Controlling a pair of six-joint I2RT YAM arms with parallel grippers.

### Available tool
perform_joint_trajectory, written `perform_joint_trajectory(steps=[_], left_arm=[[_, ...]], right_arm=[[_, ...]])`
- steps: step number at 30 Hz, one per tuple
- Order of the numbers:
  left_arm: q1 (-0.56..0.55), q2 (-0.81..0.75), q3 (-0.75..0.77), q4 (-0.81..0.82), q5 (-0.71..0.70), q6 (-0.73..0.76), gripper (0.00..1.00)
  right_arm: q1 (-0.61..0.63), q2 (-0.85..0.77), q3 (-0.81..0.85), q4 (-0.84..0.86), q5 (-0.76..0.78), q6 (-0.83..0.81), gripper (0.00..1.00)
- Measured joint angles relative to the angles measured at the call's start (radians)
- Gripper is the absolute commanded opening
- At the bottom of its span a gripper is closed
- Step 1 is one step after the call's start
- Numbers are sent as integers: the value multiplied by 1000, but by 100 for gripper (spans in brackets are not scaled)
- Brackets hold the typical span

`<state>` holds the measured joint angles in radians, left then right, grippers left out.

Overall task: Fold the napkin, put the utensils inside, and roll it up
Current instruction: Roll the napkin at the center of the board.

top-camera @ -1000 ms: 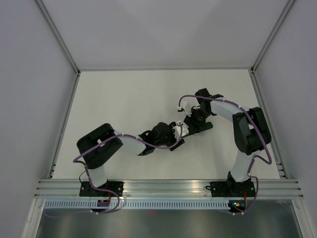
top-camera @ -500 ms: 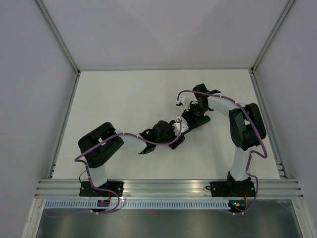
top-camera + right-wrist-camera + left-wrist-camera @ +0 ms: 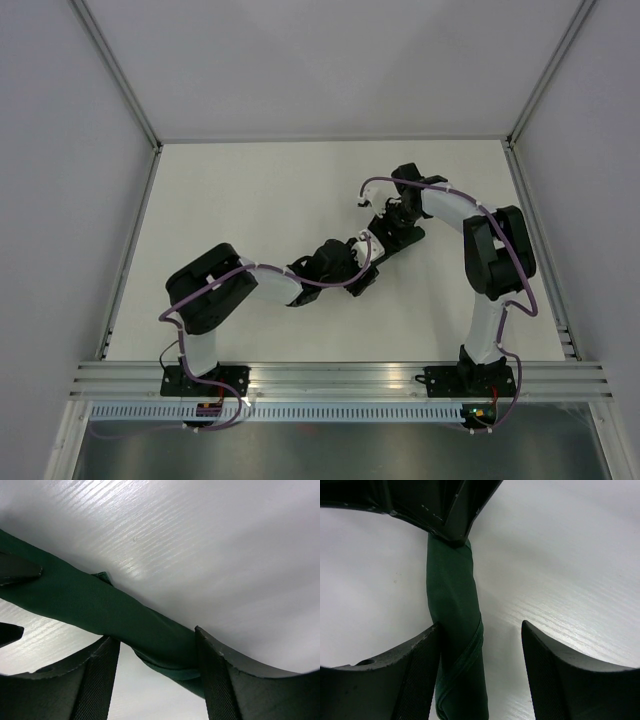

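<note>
Green napkin (image 3: 452, 630) rolled tight, barely visible overhead

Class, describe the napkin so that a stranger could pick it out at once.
Start at the white table, just right of its middle. There the napkin lies as a slim rolled tube, straddled by the left gripper and the right gripper. Unlike the black fingers, it is dark green cloth.

Napkin (image 3: 100, 610) roll's left end beyond the right wrist view's edge.
</note>
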<state>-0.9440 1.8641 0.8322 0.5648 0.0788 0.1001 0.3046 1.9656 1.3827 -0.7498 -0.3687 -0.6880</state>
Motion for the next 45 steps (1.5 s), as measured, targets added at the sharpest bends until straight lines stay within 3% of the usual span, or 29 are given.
perform_joint_trajectory(steps=[8,20,23,33,36,45], left_arm=[[-15,24,26,-24,9,-16,68],[-18,25,51,-67,10,-26,68],[-18,25,63,-77,10,-29,67],[-18,35,106,-117,10,-30,67],[-18,42,113,-126,10,-30,67],[-18,48,130,-153,9,-33,66]], right_arm=[[-7,-51,0,40,0,1,73],[-55,-98,24,44,1,61,72],[-77,-127,33,45,11,98,68],[-157,-203,-23,59,51,193,36],[-179,-211,-68,60,58,197,30],[-188,-178,-103,62,61,198,28]])
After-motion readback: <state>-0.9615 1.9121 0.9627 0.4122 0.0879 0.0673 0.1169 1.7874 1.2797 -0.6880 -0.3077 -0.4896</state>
